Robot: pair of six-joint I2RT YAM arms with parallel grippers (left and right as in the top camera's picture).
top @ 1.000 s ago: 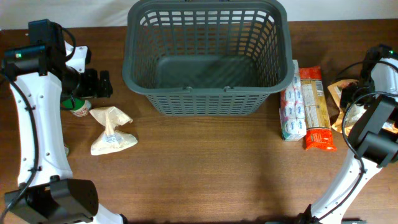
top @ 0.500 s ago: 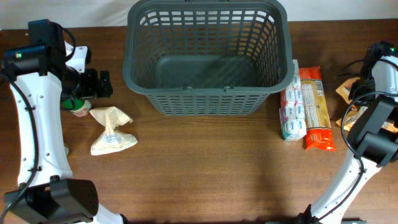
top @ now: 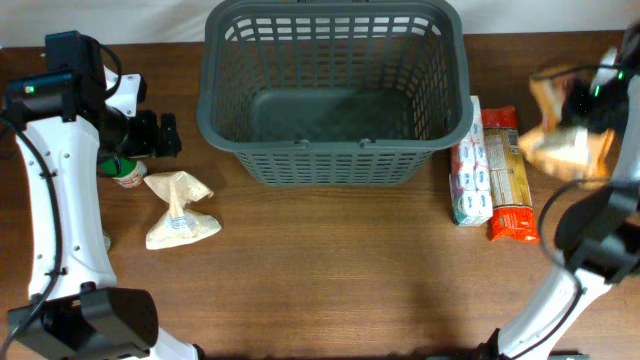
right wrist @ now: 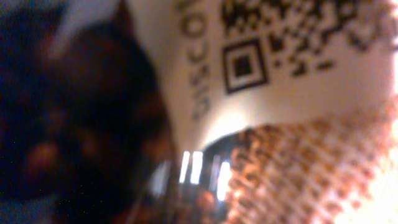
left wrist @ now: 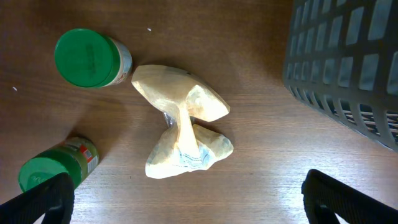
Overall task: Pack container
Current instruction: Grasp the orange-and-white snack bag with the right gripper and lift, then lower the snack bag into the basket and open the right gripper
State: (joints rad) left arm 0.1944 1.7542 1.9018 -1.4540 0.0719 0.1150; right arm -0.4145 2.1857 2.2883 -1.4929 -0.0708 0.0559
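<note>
At the middle of the far edge stands the basket (top: 330,165). Near the right edge, the right gripper (top: 585,100) is clamped on a tan bag (top: 560,145), which is blurred overhead and fills the wrist view. By the left edge, the left gripper (top: 160,135) hangs with its jaws wide apart. It is near a crumpled pouch (left wrist: 183,124), a green-lidded jar (left wrist: 92,59) and a second jar (left wrist: 59,168).

The basket (top: 335,178) sits far-centre on the table (top: 330,280), a pouch (top: 178,208) and jar (top: 127,175) to its left, two packets (top: 470,170) just right of it, a bag (top: 565,140) farther right.
</note>
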